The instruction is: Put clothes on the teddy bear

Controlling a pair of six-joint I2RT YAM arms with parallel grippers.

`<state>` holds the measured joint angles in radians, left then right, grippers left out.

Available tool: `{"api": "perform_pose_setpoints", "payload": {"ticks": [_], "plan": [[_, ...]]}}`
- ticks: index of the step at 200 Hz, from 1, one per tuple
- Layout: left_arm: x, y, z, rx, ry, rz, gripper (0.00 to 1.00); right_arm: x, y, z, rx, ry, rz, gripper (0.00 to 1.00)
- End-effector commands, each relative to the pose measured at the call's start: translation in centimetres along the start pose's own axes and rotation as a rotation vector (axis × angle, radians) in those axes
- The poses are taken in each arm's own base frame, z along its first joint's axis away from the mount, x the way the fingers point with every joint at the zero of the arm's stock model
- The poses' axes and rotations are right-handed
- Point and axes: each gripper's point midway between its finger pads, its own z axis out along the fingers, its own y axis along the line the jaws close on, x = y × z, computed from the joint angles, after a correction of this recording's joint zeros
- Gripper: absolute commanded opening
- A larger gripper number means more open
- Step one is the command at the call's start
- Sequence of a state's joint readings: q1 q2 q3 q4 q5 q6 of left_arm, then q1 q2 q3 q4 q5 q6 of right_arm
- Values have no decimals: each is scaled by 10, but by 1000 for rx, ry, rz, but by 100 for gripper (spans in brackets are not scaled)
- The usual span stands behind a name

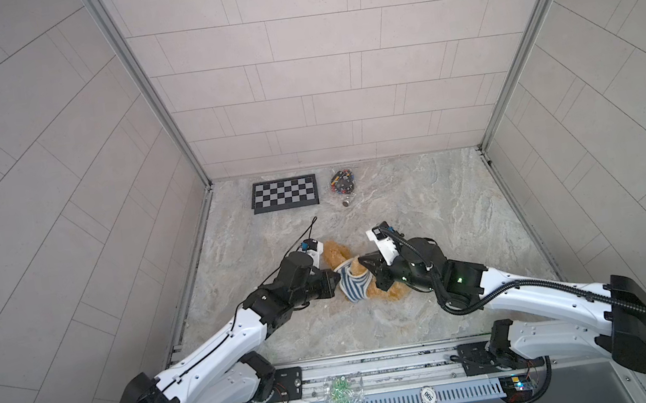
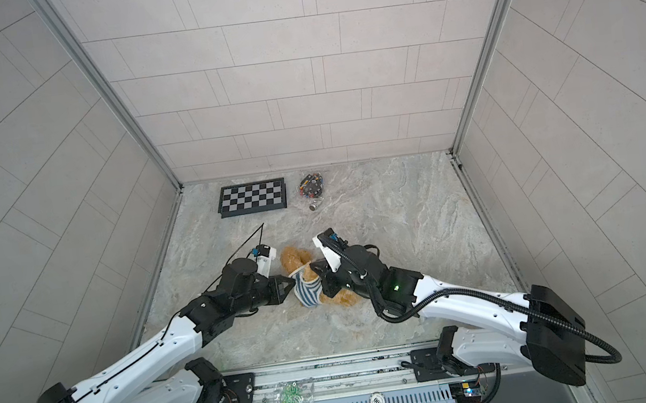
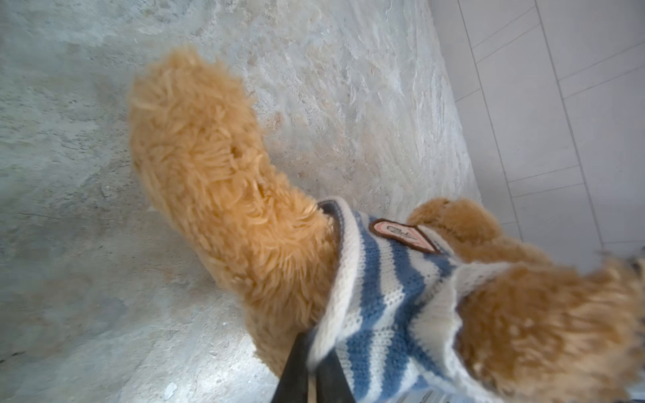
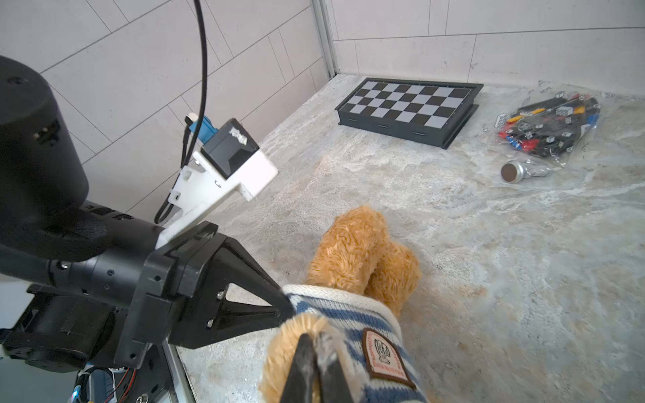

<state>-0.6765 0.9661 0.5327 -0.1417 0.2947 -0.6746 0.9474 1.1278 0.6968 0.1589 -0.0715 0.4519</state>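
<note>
1. The teddy bear is seen lying on the desk, near the front edge and about midway between the two arms. Its trunk is wrapped in the striped shirt.
2. Long axis: judged to run slantwise, from two bare furry limbs (probably the legs) at the far-left end to a mass of fur at the near-right end. That near end is largely hidden beneath the right arm, so which end is the head cannot be confirmed.
3. In the right wrist view the two limbs are shown emerging side by side from the shirt's white ribbed hem. The chest patch is turned upward.
4. Left pincer: placed at the bear's left, crosswise to the axis, tips at the hem. In the left wrist view the jaws are nearly pressed together with the hem's edge between them. How firm the hold is cannot be told.
5. Right pincer: pressed together on the end of the bear's furry arm.
6. Only the left pincer is touching the garment; the right one is on the bear's arm. The next move is judged to turn on the hem being drawn along the axis toward the far-left limbs, with the arm held.
7. Outward: a chessboard, a clear bag of small parts and a small metal cylinder are noted near the back wall, well apart from the bear.
</note>
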Motion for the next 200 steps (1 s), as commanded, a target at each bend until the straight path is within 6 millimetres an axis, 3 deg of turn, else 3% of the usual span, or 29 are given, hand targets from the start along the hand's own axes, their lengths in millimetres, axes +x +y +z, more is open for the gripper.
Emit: {"api": "perform_pose_setpoints", "payload": {"ticks": [1, 26, 56, 97, 179, 200], "plan": [[-2, -4, -11, 4, -15, -3, 19, -33, 14, -4, -50, -92, 25, 0], [-3, -7, -22, 11, -35, 9, 29, -33, 16, -4, -61, -91, 25, 0], [2, -23, -28, 60, -33, 39, 47, -39, 23, -3, -95, -108, 23, 0], [8, -31, -18, 59, -13, 54, 51, -46, 28, -3, -119, -127, 34, 0], [8, -27, -4, 40, -10, 40, 3, -54, 29, -11, -134, -163, 60, 0], [11, -18, -5, 6, -7, 44, 0, -58, 22, -16, -128, -180, 82, 0]]}}
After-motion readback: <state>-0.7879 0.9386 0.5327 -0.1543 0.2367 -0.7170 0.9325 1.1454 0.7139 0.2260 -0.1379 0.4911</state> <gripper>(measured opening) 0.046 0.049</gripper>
